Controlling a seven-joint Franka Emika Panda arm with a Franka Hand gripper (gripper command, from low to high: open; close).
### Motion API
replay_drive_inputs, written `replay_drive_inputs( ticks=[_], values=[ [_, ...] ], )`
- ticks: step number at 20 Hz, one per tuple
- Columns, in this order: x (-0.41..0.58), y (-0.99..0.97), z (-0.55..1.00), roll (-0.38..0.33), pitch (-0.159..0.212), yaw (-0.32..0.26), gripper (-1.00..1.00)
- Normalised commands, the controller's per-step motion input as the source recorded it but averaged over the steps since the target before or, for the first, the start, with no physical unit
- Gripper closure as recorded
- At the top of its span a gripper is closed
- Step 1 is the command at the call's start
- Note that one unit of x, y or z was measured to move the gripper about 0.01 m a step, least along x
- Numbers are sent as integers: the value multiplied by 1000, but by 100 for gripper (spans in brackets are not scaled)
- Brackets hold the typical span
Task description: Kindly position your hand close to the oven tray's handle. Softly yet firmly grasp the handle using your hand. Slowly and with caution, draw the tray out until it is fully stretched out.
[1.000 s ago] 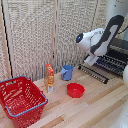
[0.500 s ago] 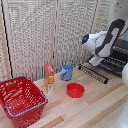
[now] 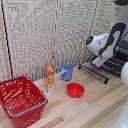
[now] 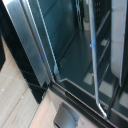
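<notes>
At the exterior view's right edge stands the oven, mostly hidden behind my white arm. The oven tray, a dark rack of thin bars, sticks out low in front of it, and the handle runs as a long dark bar along its front edge. My hand hangs just above the rack, behind the handle; its fingers are too small and blurred to read. The wrist view looks closely at dark glass and metal frames of the oven, crossed by a thin shiny bar. No fingers are clear there.
On the wooden table sit a red bowl, a blue cup and an orange carton. A red basket stands at the exterior view's left. A slatted screen forms the back wall.
The arm has shifted a little toward the exterior view's right and lower, nearer the oven and the rack. The table objects have not moved.
</notes>
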Motion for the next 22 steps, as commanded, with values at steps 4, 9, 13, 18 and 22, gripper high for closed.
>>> replay_drive_inputs(
  ticks=[4,9,13,18,22],
  values=[
    [-27,-284,0,14,0,11,100],
    [-41,-487,95,32,0,29,100],
    [-76,-267,71,25,0,25,100],
    [-23,-57,19,13,4,4,100],
    [11,111,-22,7,8,-3,100]
  ],
)
